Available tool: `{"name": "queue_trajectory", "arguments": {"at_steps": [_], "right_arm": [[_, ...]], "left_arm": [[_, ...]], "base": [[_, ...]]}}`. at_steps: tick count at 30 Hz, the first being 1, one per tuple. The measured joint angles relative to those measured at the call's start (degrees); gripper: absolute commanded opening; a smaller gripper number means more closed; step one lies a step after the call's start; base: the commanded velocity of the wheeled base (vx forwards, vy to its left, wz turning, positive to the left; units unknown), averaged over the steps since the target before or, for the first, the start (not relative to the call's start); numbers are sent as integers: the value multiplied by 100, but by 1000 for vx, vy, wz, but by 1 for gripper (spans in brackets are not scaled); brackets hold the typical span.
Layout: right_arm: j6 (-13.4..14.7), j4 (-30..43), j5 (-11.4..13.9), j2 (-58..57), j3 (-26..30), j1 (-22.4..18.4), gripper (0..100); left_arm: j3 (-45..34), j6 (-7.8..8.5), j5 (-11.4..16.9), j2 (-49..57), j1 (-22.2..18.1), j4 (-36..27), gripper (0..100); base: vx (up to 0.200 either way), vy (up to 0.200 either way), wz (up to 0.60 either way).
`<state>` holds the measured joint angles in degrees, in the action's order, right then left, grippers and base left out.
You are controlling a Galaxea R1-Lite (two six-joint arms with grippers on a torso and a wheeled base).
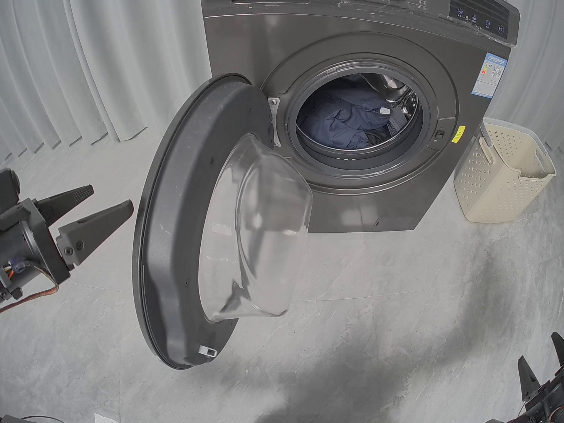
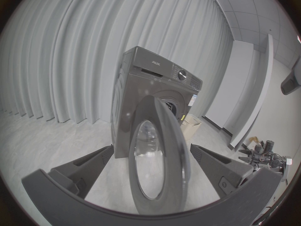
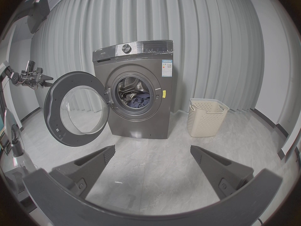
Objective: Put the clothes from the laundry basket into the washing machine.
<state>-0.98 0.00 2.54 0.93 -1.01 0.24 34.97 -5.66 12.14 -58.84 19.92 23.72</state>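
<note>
Hovering at the left edge of the head view, about halfway down, the left gripper (image 1: 111, 198) had its two dark fingers spread apart with nothing between them. Their tips pointed toward the outer rim of the washing machine door (image 1: 176, 224) and sat near it without touching. In the lower right corner of the same view, the right gripper (image 1: 540, 353) showed two pointed fingertips, likewise parted and holding nothing. It was high over the grey marbled floor (image 1: 382, 324) and well apart from the machine.

The door stood swung wide open on its hinge at the left side of the opening. It filled the middle left of the frame, and its clear glass bowl (image 1: 258, 230) bulged toward the lower centre. Behind it, the grey washing machine (image 1: 352, 36) took up the upper centre and upper right, its round drum mouth uncovered.

The clothes (image 1: 346, 118), dark blue fabric, lay bunched in the lower part of the drum, with bare metal drum wall showing above them.

At the right edge of the frame, the cream perforated laundry basket (image 1: 505, 177) stood upright on the floor, just beside the machine's right side. A white pleated curtain (image 1: 88, 48) hung behind everything, filling the upper left.
</note>
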Motion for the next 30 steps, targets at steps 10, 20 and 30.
{"name": "queue_trajectory", "arguments": {"at_steps": [10,20,30], "right_arm": [[-4,0,0,0,0,0,100],[-2,0,0,0,0,0,100],[-2,0,2,0,0,0,100]], "left_arm": [[-63,148,-18,-361,-377,79,100],[-11,143,-27,-937,312,589,100],[378,112,-98,-1897,852,1262,100]], "base": [[0,0,0],[0,0,0],[0,0,0]]}}
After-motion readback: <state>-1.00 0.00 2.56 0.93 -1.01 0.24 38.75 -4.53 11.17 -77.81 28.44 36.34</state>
